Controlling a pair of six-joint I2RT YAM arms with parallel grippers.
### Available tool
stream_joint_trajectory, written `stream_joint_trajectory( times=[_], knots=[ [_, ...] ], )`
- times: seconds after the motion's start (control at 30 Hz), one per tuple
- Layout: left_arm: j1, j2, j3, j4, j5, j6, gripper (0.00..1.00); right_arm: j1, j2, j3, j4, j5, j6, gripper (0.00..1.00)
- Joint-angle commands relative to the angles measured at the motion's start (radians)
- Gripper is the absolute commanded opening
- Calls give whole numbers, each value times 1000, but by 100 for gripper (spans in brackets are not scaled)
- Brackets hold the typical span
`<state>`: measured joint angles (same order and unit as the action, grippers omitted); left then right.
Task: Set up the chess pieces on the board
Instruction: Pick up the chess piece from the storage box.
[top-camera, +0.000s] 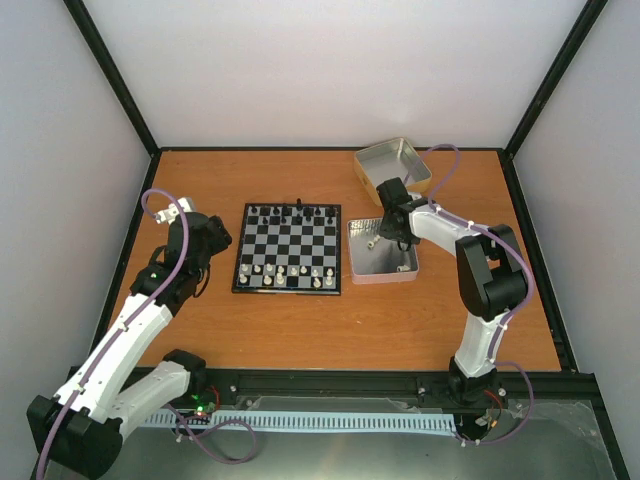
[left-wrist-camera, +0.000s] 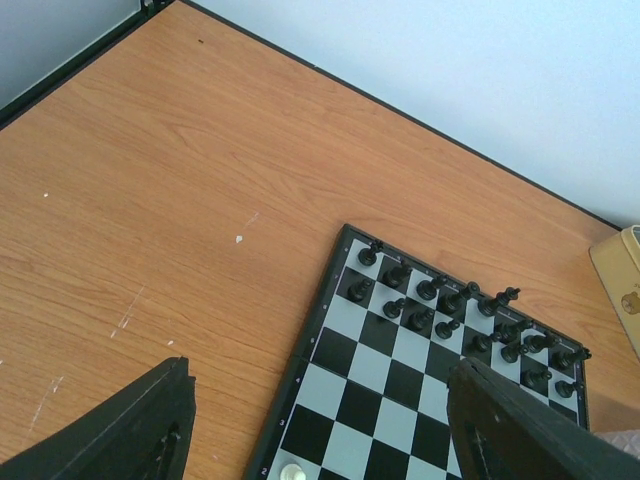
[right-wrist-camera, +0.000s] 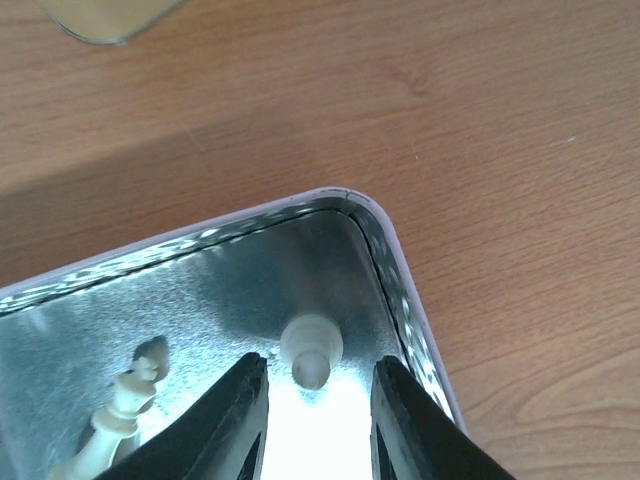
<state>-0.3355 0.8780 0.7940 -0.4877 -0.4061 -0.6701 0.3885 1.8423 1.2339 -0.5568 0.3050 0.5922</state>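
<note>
Table (top-camera: 300, 330) bears board (top-camera: 290, 241) (tins (top-camera: 386, 276) beside).

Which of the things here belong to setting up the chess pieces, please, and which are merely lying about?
Job: board; cream and black pieces on it; cream pawn and others in the near tin.
Lying about: far tin.

a white "2" stands on the black border of the small square chessboard of black and silvery-grey checks (left-wrist-camera: 345, 395); nothing else there is legible.
</note>
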Motion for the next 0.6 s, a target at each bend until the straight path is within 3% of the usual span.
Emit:
stream_joint_trajectory(
  times=[0.0,0.3,0.57],
  knots=[
    [4,-1,37,-5,3,21,70,-25,45,28,30,-32,-28,30],
    [4,2,41,-3,6,26,70,-36,74,53,39,0,-59,23],
    [3,-3,48,-2,-5,32,70,-39,88,64,57,-30,-112,7]
  ],
)
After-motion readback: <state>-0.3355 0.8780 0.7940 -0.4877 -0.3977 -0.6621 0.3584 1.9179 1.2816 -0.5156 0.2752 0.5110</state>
